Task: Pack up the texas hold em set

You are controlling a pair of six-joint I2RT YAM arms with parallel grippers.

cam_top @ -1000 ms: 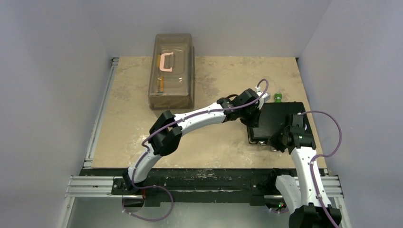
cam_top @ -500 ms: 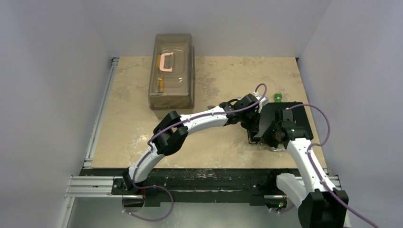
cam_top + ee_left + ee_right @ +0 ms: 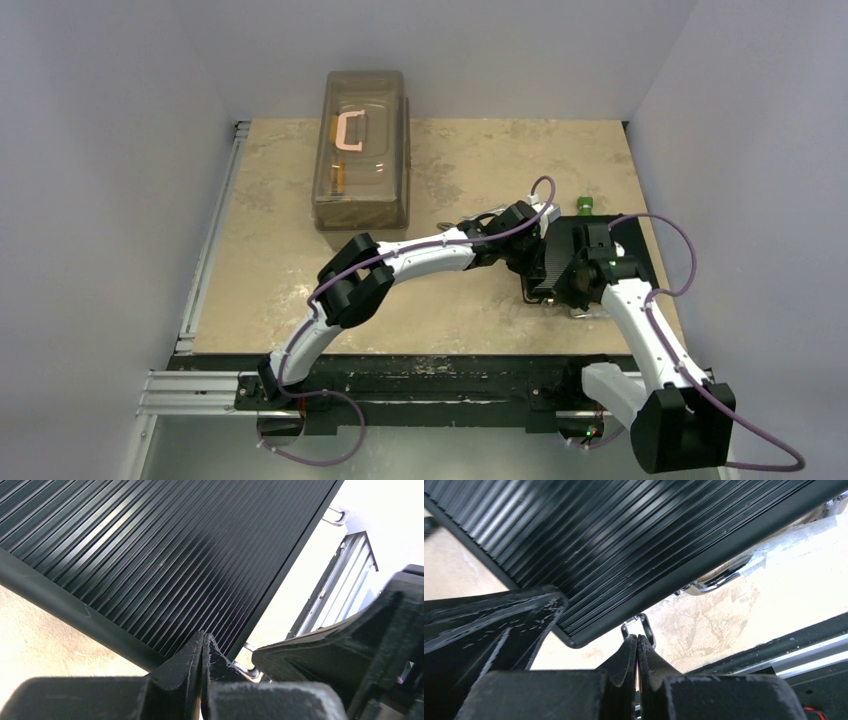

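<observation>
Top external view puts the black case (image 3: 630, 248) on the right side of the bench (image 3: 450, 310), long axis across it, both arms meeting at its near-left corner. Left tool (image 3: 204, 640) and right tool (image 3: 637, 642) are each pinched closed on nothing, tips at the ribbed lid (image 3: 150, 555) edge. A silver latch (image 3: 644, 626) sits just beyond the right tool, so we judge that arm better placed to fasten it.

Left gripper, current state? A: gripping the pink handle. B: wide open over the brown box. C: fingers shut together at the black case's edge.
C: in the left wrist view the left gripper has its fingertips pressed together, nothing between them, beside the ribbed black case.
</observation>
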